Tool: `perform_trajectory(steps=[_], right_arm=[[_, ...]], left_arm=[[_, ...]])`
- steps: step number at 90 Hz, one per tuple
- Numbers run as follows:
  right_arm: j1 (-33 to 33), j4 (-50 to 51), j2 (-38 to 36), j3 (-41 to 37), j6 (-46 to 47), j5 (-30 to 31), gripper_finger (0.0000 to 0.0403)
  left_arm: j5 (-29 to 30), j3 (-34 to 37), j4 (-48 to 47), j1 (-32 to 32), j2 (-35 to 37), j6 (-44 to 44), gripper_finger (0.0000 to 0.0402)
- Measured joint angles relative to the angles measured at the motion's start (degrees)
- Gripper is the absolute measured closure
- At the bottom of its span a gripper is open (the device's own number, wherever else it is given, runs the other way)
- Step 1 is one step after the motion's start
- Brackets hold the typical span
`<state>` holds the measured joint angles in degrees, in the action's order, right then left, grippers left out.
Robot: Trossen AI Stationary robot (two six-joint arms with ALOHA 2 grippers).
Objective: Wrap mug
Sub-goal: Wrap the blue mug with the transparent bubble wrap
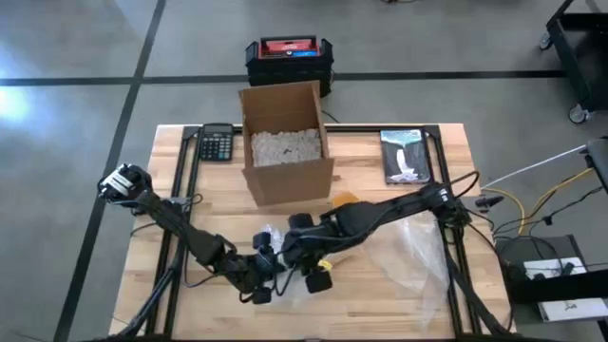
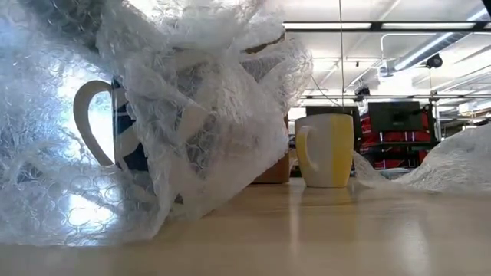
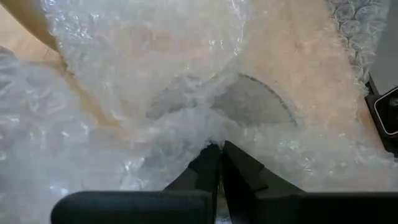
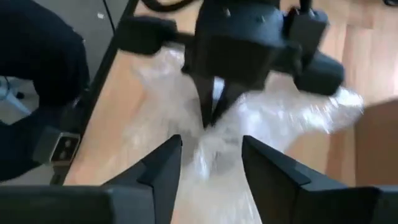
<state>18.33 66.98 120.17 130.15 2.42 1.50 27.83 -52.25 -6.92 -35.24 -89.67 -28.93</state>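
A: What sits closest to the low camera?

B: A heap of bubble wrap (image 2: 176, 115), draped over a white mug (image 2: 115, 126) with a blue pattern. The handle and a strip of its side show through; the rest is veiled by the plastic.

A: And the arms?

B: Both reach low over the front middle of the bench (image 1: 171, 142), meeting at the wrap. The left arm comes in from the left edge, bent at the elbow; the left gripper (image 3: 219, 149) has its fingers pressed together, pinching a fold of the wrap right at their tips. The right arm stretches across from the right side, and the right gripper (image 4: 211, 155) points at the left one, its fingers spread apart with the wrap lying between and just beyond them.

A: What else shows?

B: Beyond the fingers, a cardboard box (image 1: 285, 142) of packing fill, a second sheet of wrap (image 1: 408, 247) to the right, a yellow mug (image 2: 326, 149), a calculator (image 1: 217, 144).

A: Anything unclear?

B: From above the wrapped mug is hidden under the two grippers.
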Motion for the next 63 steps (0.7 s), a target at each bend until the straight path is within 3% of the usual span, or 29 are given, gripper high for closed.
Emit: perform_trajectory(steps=[13,18,26,42,63], right_arm=[[-0.09,11.83,-0.32,-1.41,4.13,12.28,0.0251],[-0.27,12.65,0.18,-3.77,5.54,14.04,0.0259],[-0.19,7.9,1.1,-7.31,6.18,13.07,0.0277],[2.57,-15.95,0.84,-13.31,0.91,5.98,0.0326],[2.36,-21.96,5.57,-16.67,2.78,4.06,0.0397]], left_arm=[[0.01,0.0,0.0,0.0,0.0,0.08,0.0401],[0.02,0.0,-0.02,0.0,0.0,0.17,0.0401],[0.03,0.0,0.04,0.0,0.0,0.39,0.0401],[0.05,0.0,0.04,-0.02,0.0,0.44,0.0401],[0.05,0.03,-0.15,-0.01,0.0,0.53,0.0401]])
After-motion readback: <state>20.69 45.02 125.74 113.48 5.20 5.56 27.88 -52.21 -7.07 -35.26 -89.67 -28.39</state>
